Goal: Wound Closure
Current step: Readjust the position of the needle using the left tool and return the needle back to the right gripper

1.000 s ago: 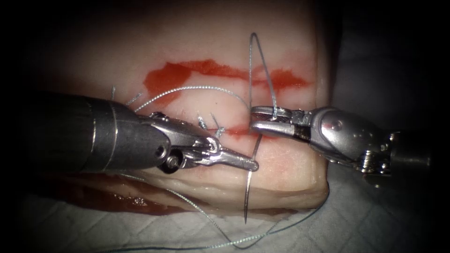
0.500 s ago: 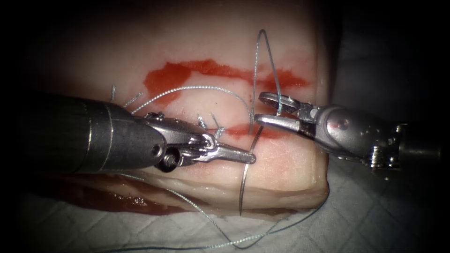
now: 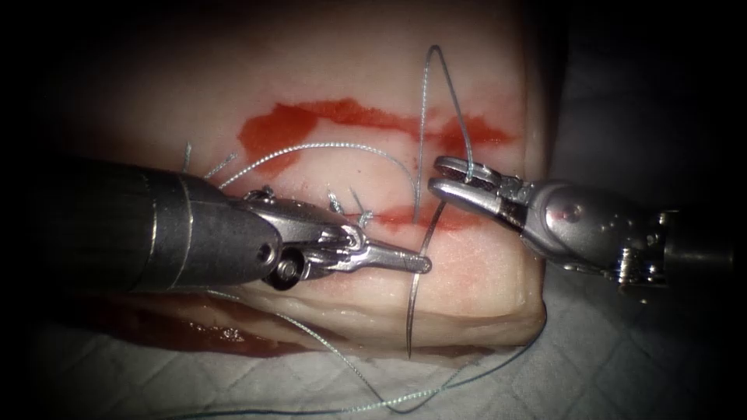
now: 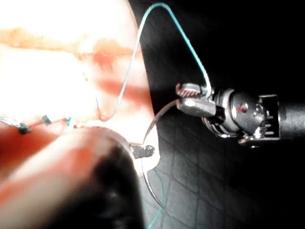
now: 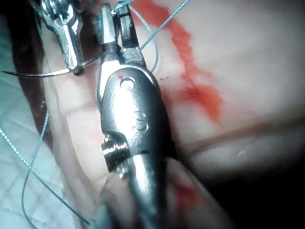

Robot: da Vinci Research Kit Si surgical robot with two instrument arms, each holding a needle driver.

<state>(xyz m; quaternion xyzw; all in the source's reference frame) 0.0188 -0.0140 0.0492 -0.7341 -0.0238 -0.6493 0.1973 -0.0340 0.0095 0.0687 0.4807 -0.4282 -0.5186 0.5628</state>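
My left tool (image 3: pixel 422 265) is shut on the curved needle (image 3: pixel 415 299) at about mid-curve, in front of the right end of the cut (image 3: pixel 405 217). The needle is free of the tissue (image 3: pixel 482 280), and its point hangs down over the front face. Its tail reaches up to the lower jaw of my right tool (image 3: pixel 437 174). That tool's jaws stand a little apart, with the thread (image 3: pixel 426 93) running down between them from a tall loop. The left wrist view shows the needle (image 4: pixel 159 117) between the left tool (image 4: pixel 143 151) and the right tool (image 4: pixel 188 96). The right wrist view shows the right tool (image 5: pixel 116 21).
Tied stitches with short cut ends (image 3: pixel 346 206) sit along the cut to the left. A band of red fluid (image 3: pixel 296 124) lies behind them. Slack thread (image 3: pixel 405 400) trails over the white cloth (image 3: pixel 591 365) in front of the tissue.
The right tool has shifted right and slightly up, carrying the thread loop higher. Its jaws opened wider, then narrowed again. The left tool has stayed put, holding the needle.
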